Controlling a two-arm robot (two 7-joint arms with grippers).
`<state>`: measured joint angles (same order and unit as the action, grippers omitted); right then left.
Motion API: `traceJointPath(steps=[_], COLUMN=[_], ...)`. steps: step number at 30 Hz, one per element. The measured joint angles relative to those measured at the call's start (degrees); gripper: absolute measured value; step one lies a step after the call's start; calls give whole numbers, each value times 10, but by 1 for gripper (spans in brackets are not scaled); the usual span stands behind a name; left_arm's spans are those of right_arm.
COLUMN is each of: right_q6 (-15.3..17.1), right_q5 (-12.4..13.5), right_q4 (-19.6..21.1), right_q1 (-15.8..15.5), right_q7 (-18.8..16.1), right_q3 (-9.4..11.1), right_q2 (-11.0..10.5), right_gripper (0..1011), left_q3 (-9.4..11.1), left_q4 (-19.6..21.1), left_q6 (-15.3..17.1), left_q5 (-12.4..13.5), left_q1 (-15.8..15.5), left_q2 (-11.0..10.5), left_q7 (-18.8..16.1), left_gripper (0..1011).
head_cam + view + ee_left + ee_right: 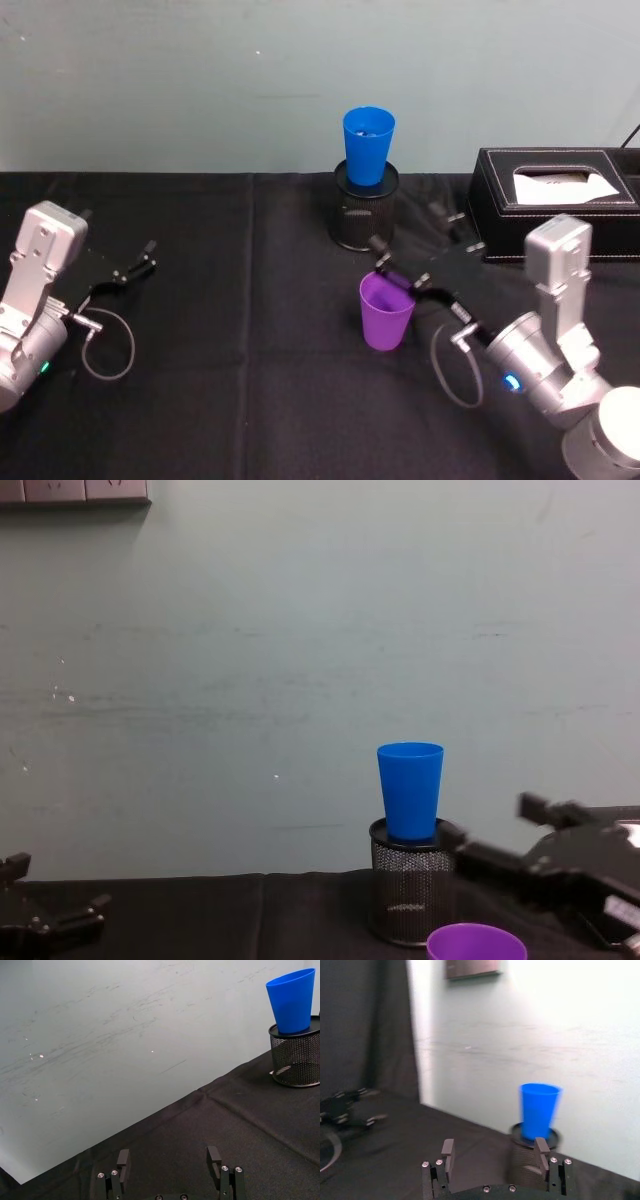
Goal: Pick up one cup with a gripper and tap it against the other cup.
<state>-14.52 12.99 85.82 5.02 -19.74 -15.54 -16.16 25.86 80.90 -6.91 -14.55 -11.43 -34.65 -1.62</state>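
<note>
We see the purple cup (386, 311) upright on the counter (250, 400), just below our right gripper (400, 264), whose released fingers (379, 244) hover over its rim. The blue cup (368, 146) stands in the mesh holder (364, 220) behind; our left gripper (134, 262) rests open, well apart.

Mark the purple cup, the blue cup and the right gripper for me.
purple cup (386, 318), head view, on its outer wall.
blue cup (368, 150), head view, on its side wall above the mesh holder.
right gripper (398, 265), head view, midway between its fingertips, over the purple cup's rim.
</note>
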Motion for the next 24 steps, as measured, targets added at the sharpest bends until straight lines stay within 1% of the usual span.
traceJointPath(steps=[1,2,4,5,7,8,9,10,11,12,13,16,21,24], right_q6=[3,10,19,29,37,44,46,49,49,49,50,51,48,48], right_q5=[-2,-11,-21,-31,-45,-59,-64,-74,-78,-78,-85,-95,-108,-108], right_q4=[7,19,29,34,37,37,36,33,30,30,23,6,-21,-19], right_q1=[-5,-16,-26,-36,-46,-55,-59,-65,-67,-67,-70,-72,-66,-66], right_q7=[9,32,56,81,108,132,143,164,173,173,186,200,203,202], right_q3=[5,15,25,35,43,51,55,61,64,64,70,78,81,81], right_q2=[1,4,10,16,24,32,36,44,48,48,54,63,68,68], right_gripper=[1003,1003,1002,1003,1002,1003,1003,1003,1003,1003,1003,1003,1003,1003], left_q3=[0,0,0,0,0,0,0,0,0,0,0,0,0,0], left_q4=[0,0,0,0,0,0,0,0,0,0,0,0,0,0], left_q6=[0,0,0,0,0,0,0,0,0,0,0,0,0,0], left_q5=[0,0,0,0,0,0,0,0,0,0,0,0,0,0], left_q1=[0,0,0,0,0,0,0,0,0,0,0,0,0,0], left_q2=[0,0,0,0,0,0,0,0,0,0,0,0,0,0], left_q7=[0,0,0,0,0,0,0,0,0,0,0,0,0,0], left_gripper=[1000,1000,1000,1000,1000,1000,1000,1000,1000,1000,1000,1000,1000,1000])
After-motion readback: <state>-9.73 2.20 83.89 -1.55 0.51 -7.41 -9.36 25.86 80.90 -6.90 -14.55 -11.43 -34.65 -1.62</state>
